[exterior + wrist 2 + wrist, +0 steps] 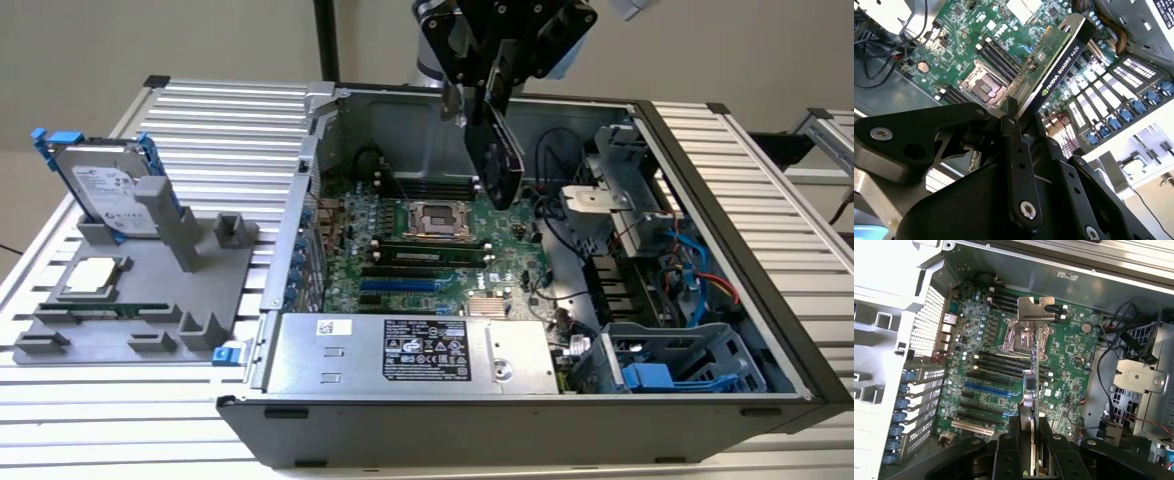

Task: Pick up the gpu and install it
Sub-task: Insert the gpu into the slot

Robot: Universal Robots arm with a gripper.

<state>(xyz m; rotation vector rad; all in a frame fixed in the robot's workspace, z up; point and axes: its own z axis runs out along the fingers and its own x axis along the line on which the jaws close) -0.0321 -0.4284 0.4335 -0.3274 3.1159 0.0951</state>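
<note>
I have my claw (478,105) clenched on the gpu (494,150), gripping the long top edge between its ends. The card hangs from me on edge, slightly tilted, above the motherboard (427,250). Its long side runs roughly level above the board, and the silver bracket (1032,310) is at the end away from the exterior camera.

In the exterior view the black cover faces the exterior view's left, and the card's lower tip shows to the right of the socket (434,220) in the middle of the motherboard. I cannot tell how much gap is left between the tip and the board. In the second wrist view I see both faces of the gpu (1059,60), green circuit side and black cover, running out from my claw (1011,117) over the motherboard (954,35). In the first wrist view the card (1033,355) is edge-on between my fingers (1005,450), crossing the socket (1021,337).

The case (747,200) walls the motherboard in on all sides. The power supply (400,355) lies just beside the board's near edge. A hard drive (107,185) stands in a grey stand (147,300) well apart from the motherboard, outside the case.
</note>
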